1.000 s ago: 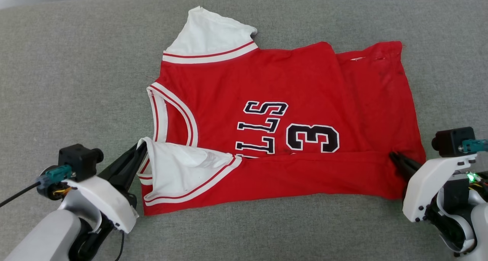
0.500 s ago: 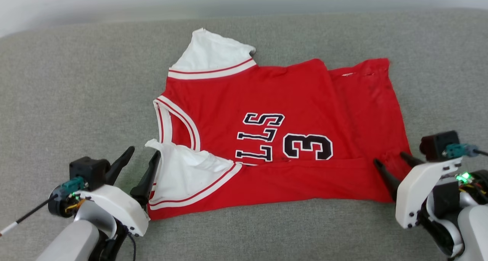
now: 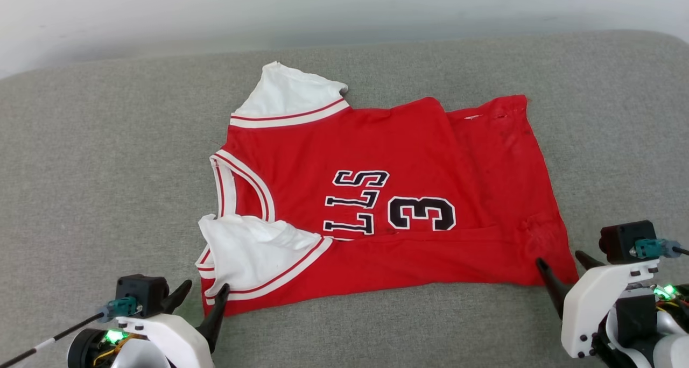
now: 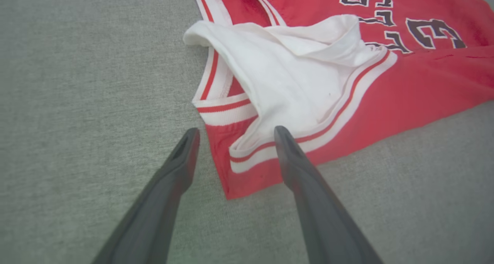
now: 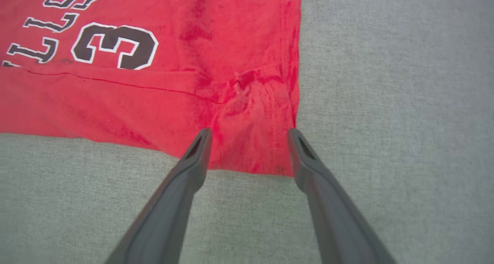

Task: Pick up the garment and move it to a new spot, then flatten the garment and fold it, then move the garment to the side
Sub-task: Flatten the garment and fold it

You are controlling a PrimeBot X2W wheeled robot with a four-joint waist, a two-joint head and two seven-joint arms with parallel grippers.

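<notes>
And the red jersey (image 3: 377,196) lies part-folded mid-frame, left fingers (image 3: 217,311) and right fingers (image 3: 550,282) spread open, empty, at its lower corners.

Grey coarse-woven padded surface (image 3: 107,169) below a plain off-white wall (image 3: 344,7).
You see its far edge rounding off at both corners, in soft, even light.

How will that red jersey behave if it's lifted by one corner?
Probably floppy: the red jersey lies limp, puckered near its hem corner. Likely light, being thin cloth. Its folded white sleeve would probably flop open, and the fold may not hold.
</notes>
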